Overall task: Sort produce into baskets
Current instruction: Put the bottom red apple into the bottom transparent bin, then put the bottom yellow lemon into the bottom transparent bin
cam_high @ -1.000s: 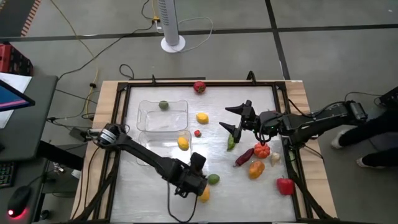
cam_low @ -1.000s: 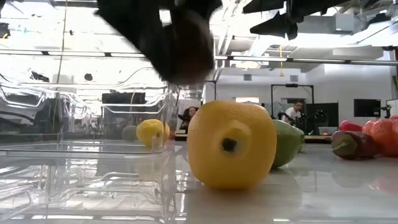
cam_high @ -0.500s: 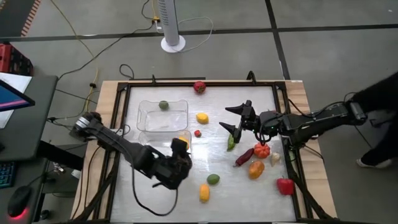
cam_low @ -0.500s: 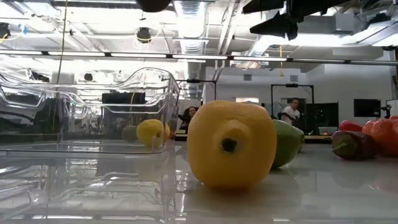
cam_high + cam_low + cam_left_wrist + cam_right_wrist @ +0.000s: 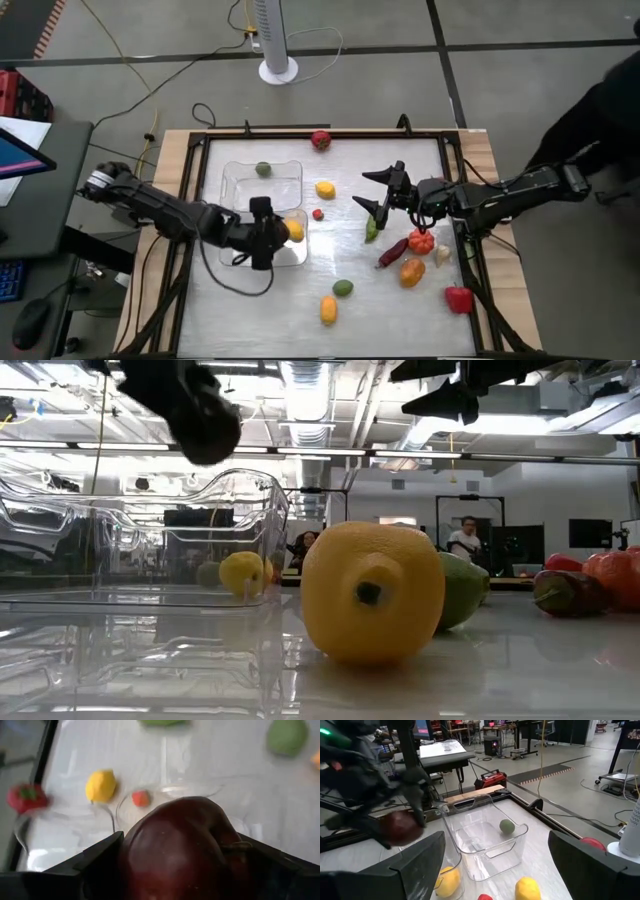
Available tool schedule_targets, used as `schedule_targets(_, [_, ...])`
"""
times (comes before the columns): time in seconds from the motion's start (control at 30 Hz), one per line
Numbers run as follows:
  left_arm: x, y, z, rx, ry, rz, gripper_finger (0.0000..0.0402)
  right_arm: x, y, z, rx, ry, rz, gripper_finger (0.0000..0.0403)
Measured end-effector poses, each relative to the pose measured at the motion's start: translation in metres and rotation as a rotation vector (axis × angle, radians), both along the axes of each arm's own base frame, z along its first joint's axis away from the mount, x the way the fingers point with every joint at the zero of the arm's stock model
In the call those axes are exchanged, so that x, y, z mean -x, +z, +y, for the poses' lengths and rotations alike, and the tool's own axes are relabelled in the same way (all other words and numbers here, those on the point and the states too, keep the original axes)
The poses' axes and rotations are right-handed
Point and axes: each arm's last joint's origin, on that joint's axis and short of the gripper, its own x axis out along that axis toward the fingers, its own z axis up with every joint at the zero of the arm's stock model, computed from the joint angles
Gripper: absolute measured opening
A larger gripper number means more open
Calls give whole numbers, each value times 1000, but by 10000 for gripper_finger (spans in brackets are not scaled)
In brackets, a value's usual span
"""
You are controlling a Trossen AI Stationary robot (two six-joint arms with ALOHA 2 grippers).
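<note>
high view: left gripper [image 5: 262, 232] sits over the near basket [image 5: 252, 255], left of centre; far basket [image 5: 262, 186] has one green piece [image 5: 263, 169]. right gripper [image 5: 381, 194] hovers right of centre, fingers spread, empty. most produce lies loose on the table [image 5: 400, 310]

left wrist view: jaws clamped on a dark red fruit [image 5: 187, 847]

judgement: early; about a dozen pieces left

Bare table [image 5: 260, 300] lies open left of the yellow fruit [image 5: 328, 309]; baskets [image 5: 262, 186] block beyond.
</note>
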Motion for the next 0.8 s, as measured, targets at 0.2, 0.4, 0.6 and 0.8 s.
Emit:
schedule_targets(0.2, [-7,-19,9,44,18,45,370,0,0,0,-1,0,0,379])
schedule_targets(0.4, [-19,-9,4,26,-23,31,391,0,0,0,1,0,1,379])
schedule_targets(0.6, [-27,17,-18,55,-146,-111,391,0,0,0,3,0,1,379])
schedule_targets(0.8, [-48,19,-40,91,-269,-267,391,0,0,-2,1,-6,-1,379])
